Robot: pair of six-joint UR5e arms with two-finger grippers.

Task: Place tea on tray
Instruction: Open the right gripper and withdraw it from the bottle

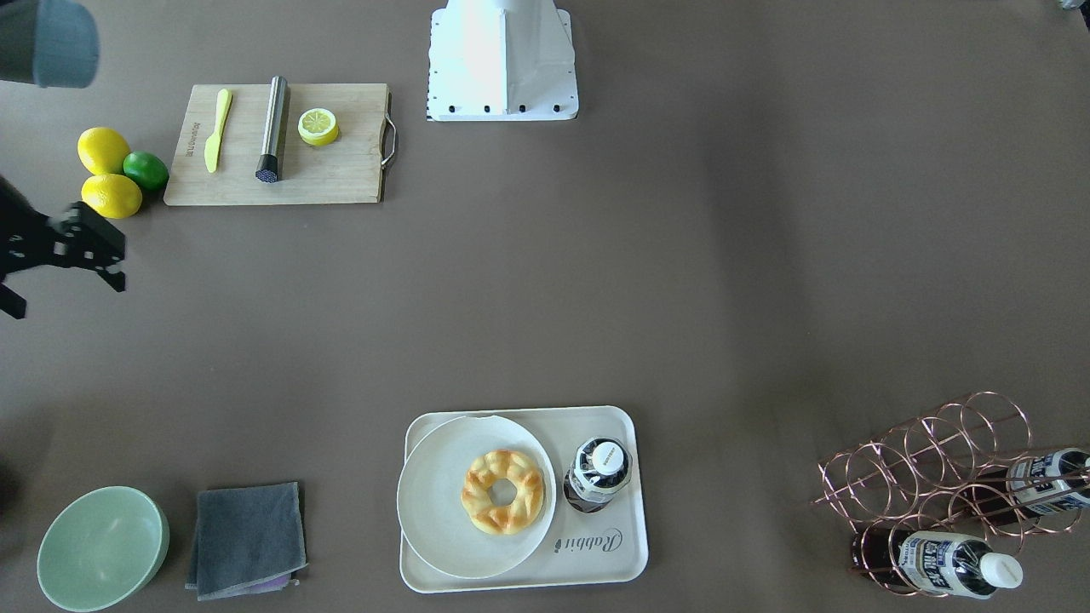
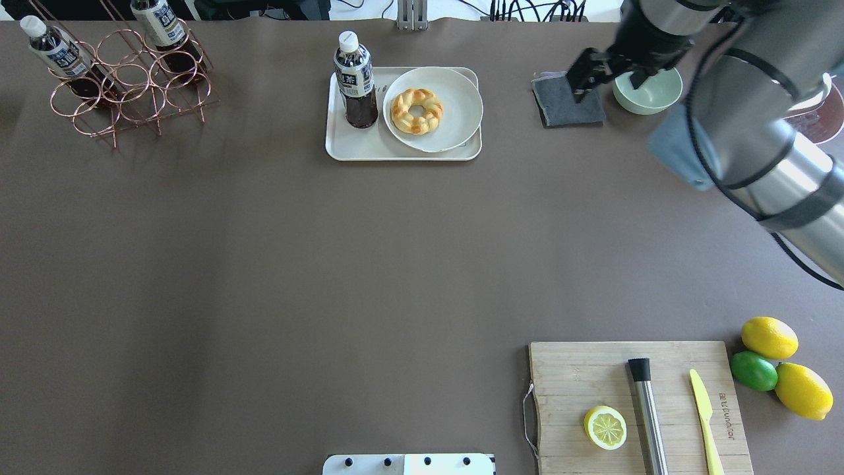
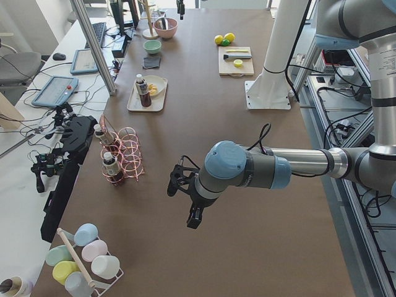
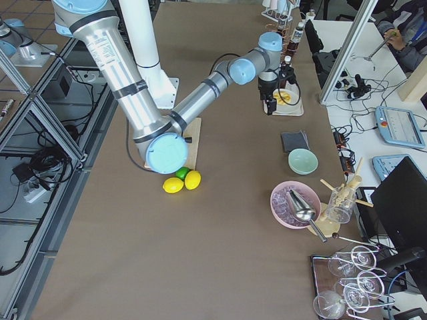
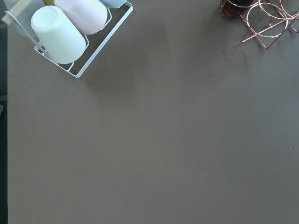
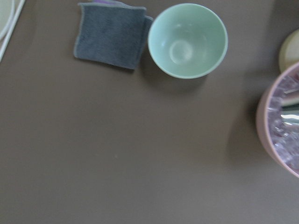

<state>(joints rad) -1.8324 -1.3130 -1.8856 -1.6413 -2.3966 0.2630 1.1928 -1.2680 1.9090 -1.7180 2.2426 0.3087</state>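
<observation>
One tea bottle [image 1: 598, 475] stands upright on the cream tray [image 1: 626, 558], beside a round plate with a ring pastry [image 1: 502, 491]. It also shows in the overhead view [image 2: 356, 82] on the tray [image 2: 346, 150]. Two like bottles [image 2: 56, 53] lie in the copper rack [image 2: 125, 92]. My right gripper [image 2: 606, 86] is open and empty, high above bare table between the lemons and the green bowl, well to the side of the tray. My left gripper [image 3: 182, 201] shows only in the exterior left view, far from the tray; it is open.
A grey cloth [image 2: 568, 102] and a green bowl [image 2: 647, 91] lie beside the tray. A cutting board [image 2: 639, 402] holds a half lemon, a steel rod and a yellow knife; lemons and a lime [image 2: 755, 369] lie next to it. A cup rack [image 5: 70, 32] is near the left arm.
</observation>
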